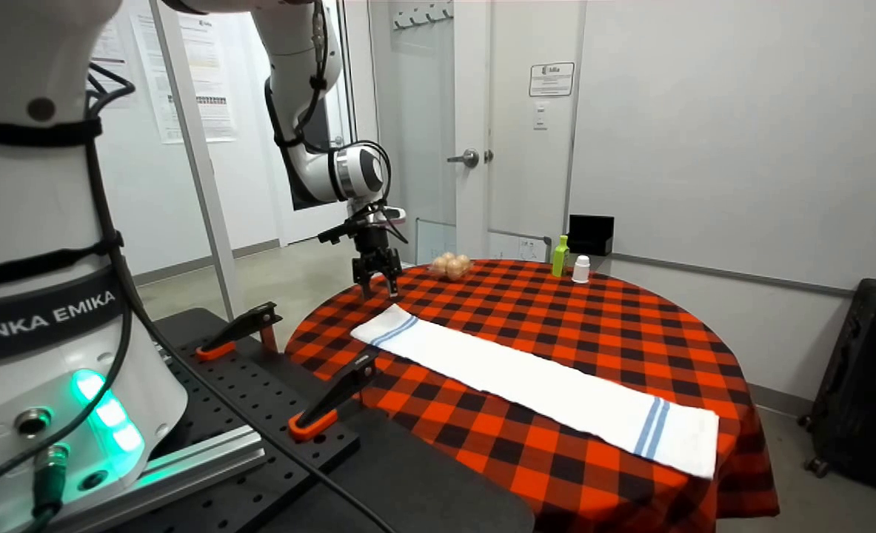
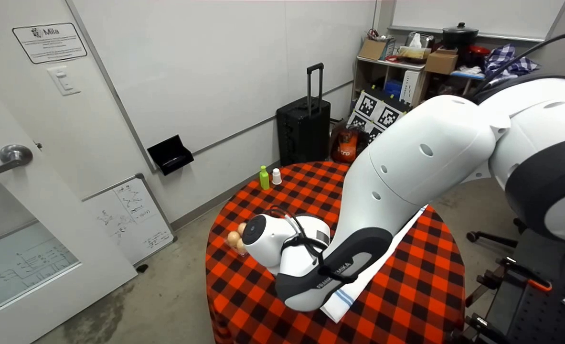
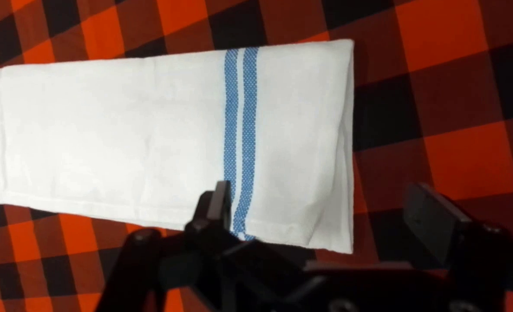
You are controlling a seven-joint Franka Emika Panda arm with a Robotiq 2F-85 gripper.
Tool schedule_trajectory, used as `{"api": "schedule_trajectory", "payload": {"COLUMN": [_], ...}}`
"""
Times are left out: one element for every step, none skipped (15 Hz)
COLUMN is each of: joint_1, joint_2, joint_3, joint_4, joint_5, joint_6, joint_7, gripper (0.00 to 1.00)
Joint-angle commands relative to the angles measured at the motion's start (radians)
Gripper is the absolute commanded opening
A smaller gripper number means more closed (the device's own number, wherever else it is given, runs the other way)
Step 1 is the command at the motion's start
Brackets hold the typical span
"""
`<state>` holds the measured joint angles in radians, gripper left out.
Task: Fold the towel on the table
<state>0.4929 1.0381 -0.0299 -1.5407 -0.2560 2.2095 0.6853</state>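
While the towel (image 1: pixel 534 380) lies outstretched, signage (image 2: pixel 49 44) reads "Mila"; the arm (image 1: pixel 34 215), "EMIKA".

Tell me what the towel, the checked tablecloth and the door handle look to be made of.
Towel: matte woven fabric, probably cotton; the wrist view shows weave in its blue stripes and soft creases. Checked tablecloth: matte cloth, fibre unclear; it hangs down loosely in an exterior view. Door handle: likely metal, perhaps brushed, judging by its grey sheen.

Towel (image 1: pixel 526 381) is white, paired blue stripes near each short end; table (image 1: pixel 571 326) shows red-and-black check. Near table's edge, bottle (image 1: pixel 560 260) is lime green. Pincer (image 1: pixel 380 290) is black.
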Motion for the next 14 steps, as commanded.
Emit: {"api": "schedule_trajectory", "payload": {"joint_1": [0.01,0.009,0.002,-0.006,-0.009,-0.013,-0.014,-0.014,-0.012,-0.011,-0.01,-0.008,-0.009,-0.01], "joint_2": [0.04,0.047,0.048,0.051,0.054,0.057,0.059,0.063,0.065,0.07,0.072,0.077,0.081,0.087], "joint_3": [-0.025,-0.029,-0.027,-0.023,-0.021,-0.019,-0.019,-0.017,-0.016,-0.015,-0.013,-0.013,-0.011,-0.008], "joint_4": [0.028,0.027,0.023,0.02,0.019,0.02,0.021,0.024,0.027,0.033,0.035,0.039,0.042,0.046], "joint_5": [0.002,0.004,0.01,0.017,0.021,0.026,0.029,0.032,0.033,0.033,0.034,0.034,0.034,0.035], "joint_6": [0.025,0.027,0.033,0.04,0.044,0.048,0.049,0.05,0.049,0.047,0.046,0.044,0.044,0.049], "joint_7": [0.036,0.041,0.041,0.039,0.038,0.035,0.034,0.03,0.028,0.025,0.023,0.022,0.02,0.016], "gripper": [1.0,1.0,1.0,1.0,1.0,1.0,1.0,1.0,1.0,1.0,1.0,1.0,1.0,1.0]}}
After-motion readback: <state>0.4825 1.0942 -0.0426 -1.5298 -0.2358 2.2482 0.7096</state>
